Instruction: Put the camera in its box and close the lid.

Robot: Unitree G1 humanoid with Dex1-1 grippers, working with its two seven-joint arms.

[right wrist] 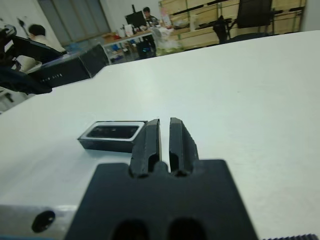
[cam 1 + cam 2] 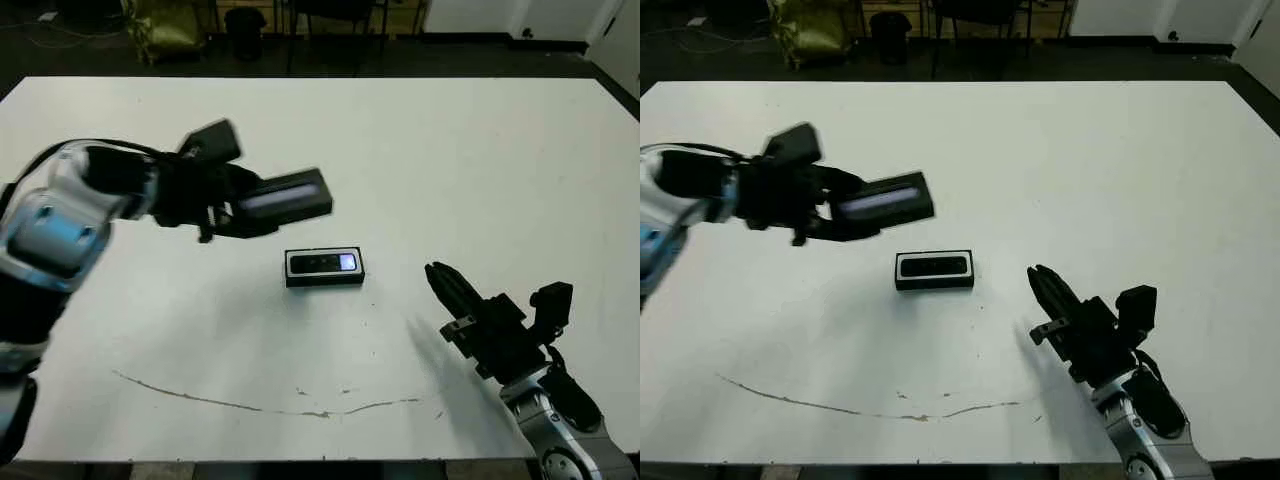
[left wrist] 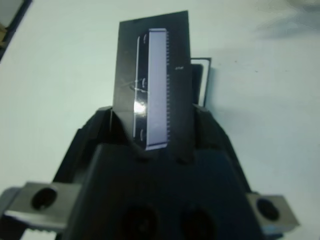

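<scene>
The lid is pinched at one end by the left end effector, held above the surface at centre left, the arm reaching in from the left edge. The right end effector, fingers pressed together and empty, is raised at lower right. The box, with the camera lying inside, rests at the centre. A thin dark scratch crosses the near surface. People at desks are shown only in the right wrist view

A thin brown scratch crosses the white table near its front edge.
</scene>
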